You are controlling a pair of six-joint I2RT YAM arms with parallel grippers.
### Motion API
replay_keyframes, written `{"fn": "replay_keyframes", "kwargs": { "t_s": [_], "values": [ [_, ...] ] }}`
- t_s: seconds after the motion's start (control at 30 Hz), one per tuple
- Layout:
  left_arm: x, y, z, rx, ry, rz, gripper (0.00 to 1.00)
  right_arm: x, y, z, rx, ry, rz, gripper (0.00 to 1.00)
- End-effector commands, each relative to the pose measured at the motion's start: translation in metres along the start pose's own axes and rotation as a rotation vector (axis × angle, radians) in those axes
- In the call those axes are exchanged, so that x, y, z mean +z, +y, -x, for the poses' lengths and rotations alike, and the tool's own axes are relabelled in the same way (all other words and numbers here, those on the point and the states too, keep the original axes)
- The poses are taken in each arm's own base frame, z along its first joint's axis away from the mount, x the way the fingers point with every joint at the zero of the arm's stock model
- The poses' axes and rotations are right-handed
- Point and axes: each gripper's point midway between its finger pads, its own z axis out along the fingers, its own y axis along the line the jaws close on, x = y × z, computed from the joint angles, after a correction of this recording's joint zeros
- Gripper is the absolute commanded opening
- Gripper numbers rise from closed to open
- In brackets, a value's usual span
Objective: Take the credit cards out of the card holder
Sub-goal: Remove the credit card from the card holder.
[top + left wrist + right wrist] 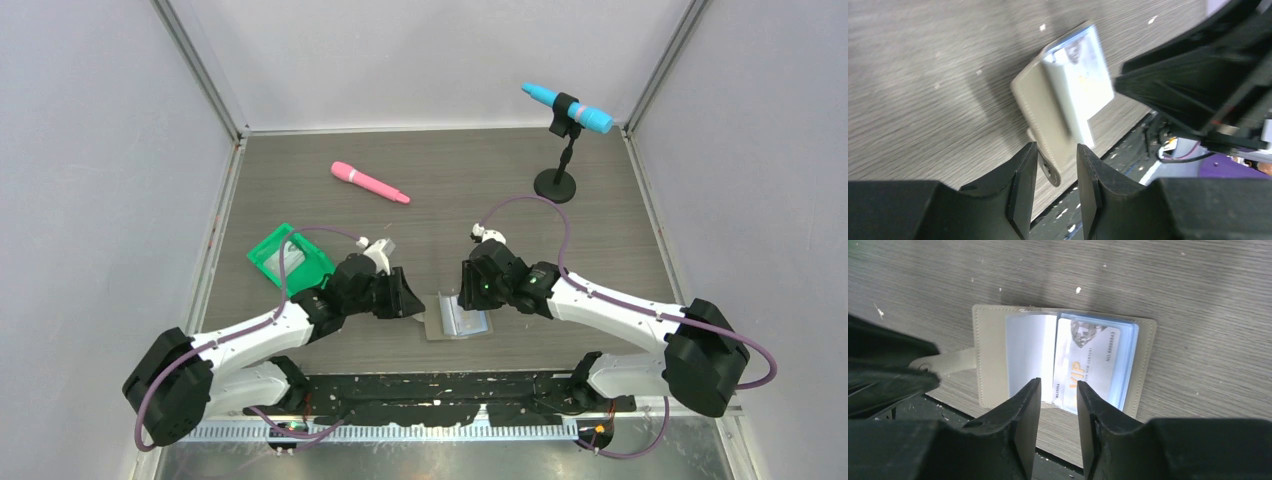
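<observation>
Card holder point(990, 355) lies open at the near edge of the table point(300, 170), jaws flanking.

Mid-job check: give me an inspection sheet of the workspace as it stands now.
Surface: grey wood-grain table, white specks.
Job's things: card holder lying open near the front edge; one credit card in a blue pocket.
Clutter: green tray, pink microphone, blue microphone on a black stand.
Grippers: left gripper open, holder's strap showing between its fingers; right gripper open over the card's edge.
Cables: purple cables loop above both wrists.
Surroundings: pale walls, metal frame.
</observation>
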Motion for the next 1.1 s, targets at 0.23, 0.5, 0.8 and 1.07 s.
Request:
{"fn": "replay_keyframes", "kwargs": {
  "t_s": [0.23, 0.5, 0.8, 1.07],
  "values": [
    [0.008, -0.116, 0.035, 0.011, -0.002, -0.275, 0.27, 0.001, -0.011, 0.011, 0.041, -0.034, 0.084, 0.33],
    [0.049, -0.089, 0.017, -0.020, 0.032, -0.171, 0.25, 0.010, -0.011, 0.001, 0.074, -0.005, 0.140, 0.33],
    [0.071, -0.045, -0.007, -0.003, 0.083, -0.048, 0.25, 0.018, -0.016, -0.001, 0.089, -0.007, 0.135, 0.33],
    [0.080, -0.032, -0.011, -0.001, 0.066, -0.029, 0.30, 0.028, -0.032, -0.017, 0.094, 0.018, 0.096, 0.33]
  ]
}}
